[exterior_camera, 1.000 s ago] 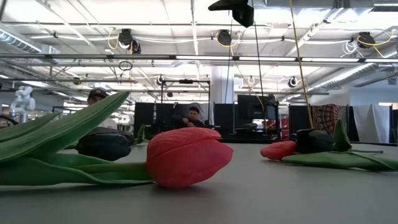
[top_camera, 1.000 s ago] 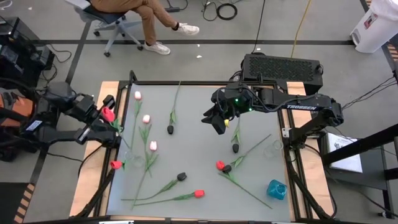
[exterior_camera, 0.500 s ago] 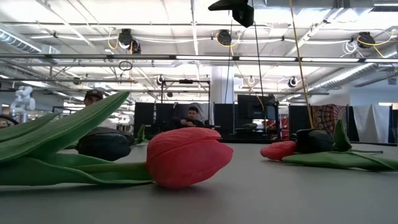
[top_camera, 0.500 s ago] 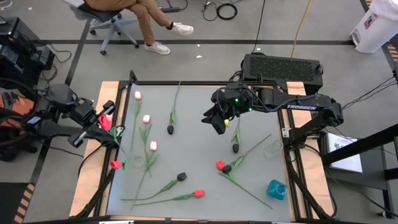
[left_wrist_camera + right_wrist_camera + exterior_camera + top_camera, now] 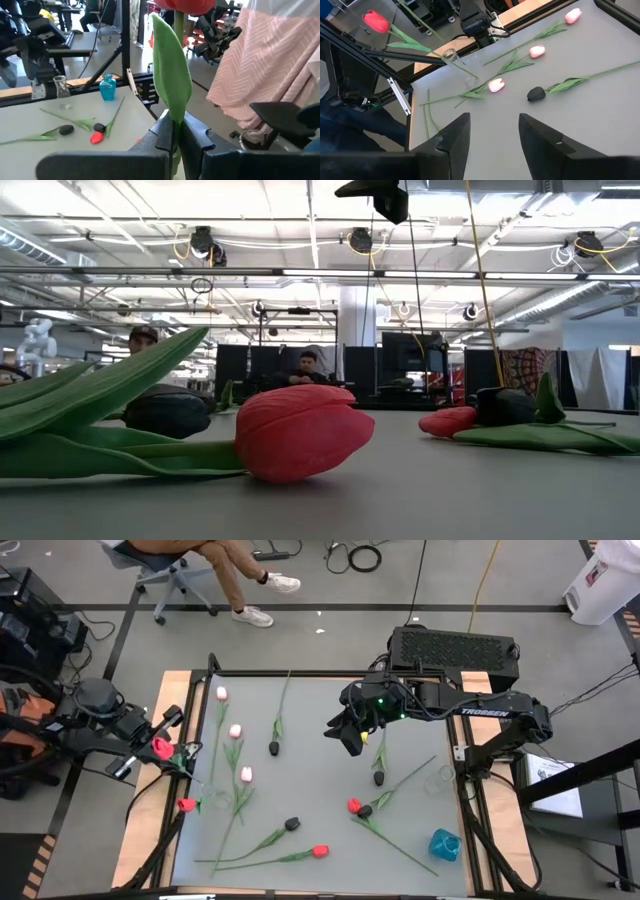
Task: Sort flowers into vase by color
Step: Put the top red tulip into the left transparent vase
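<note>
Tabletop (image 5: 320, 820): loose flowers scattered, red, pink, black. Clear vase (image 5: 210, 798) near left edge, red head (image 5: 187, 805) just beside it.

My step, I judge: carry red tulip (image 5: 162, 748) to that vase. Keep stem upright, lower stem end into mouth, release only once seated.

Left end effector (image 5: 172, 755) clamped narrow on stem of red tulip, at tabletop's left edge, near vase, not over it.

Right end effector (image 5: 340, 732) hovers mid-tabletop, fingers apart, empty.
</note>
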Action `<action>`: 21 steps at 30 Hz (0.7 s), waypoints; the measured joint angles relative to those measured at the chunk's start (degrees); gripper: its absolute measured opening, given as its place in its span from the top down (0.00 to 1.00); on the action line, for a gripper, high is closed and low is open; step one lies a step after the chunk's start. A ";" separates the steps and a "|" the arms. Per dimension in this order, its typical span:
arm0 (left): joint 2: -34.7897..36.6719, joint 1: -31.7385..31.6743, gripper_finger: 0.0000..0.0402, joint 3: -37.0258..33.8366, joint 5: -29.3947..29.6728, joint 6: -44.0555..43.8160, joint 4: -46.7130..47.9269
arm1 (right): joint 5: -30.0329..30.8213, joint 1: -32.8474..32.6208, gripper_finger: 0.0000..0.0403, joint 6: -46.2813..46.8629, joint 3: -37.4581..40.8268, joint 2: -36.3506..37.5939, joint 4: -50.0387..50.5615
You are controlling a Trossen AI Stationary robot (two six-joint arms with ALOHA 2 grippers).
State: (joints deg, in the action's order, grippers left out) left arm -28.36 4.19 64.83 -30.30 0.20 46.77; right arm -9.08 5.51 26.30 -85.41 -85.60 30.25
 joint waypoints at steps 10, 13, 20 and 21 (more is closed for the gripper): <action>0.00 2.40 0.95 -2.40 0.65 0.23 -1.10 | 0.02 0.01 0.60 0.00 -0.02 0.00 0.01; 0.00 2.69 0.95 -2.48 0.84 0.25 -1.37 | 0.02 0.01 0.60 0.00 0.00 0.00 0.00; 0.00 2.70 0.95 -2.65 1.39 0.38 -1.50 | 0.01 0.01 0.60 0.00 -0.01 0.00 -0.01; 0.02 2.70 0.95 -3.01 1.46 0.38 -1.77 | 0.02 0.00 0.60 0.00 0.00 0.00 0.00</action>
State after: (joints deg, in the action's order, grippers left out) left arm -28.34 6.90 61.82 -28.84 0.58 44.99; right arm -9.06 5.51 26.30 -85.41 -85.60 30.25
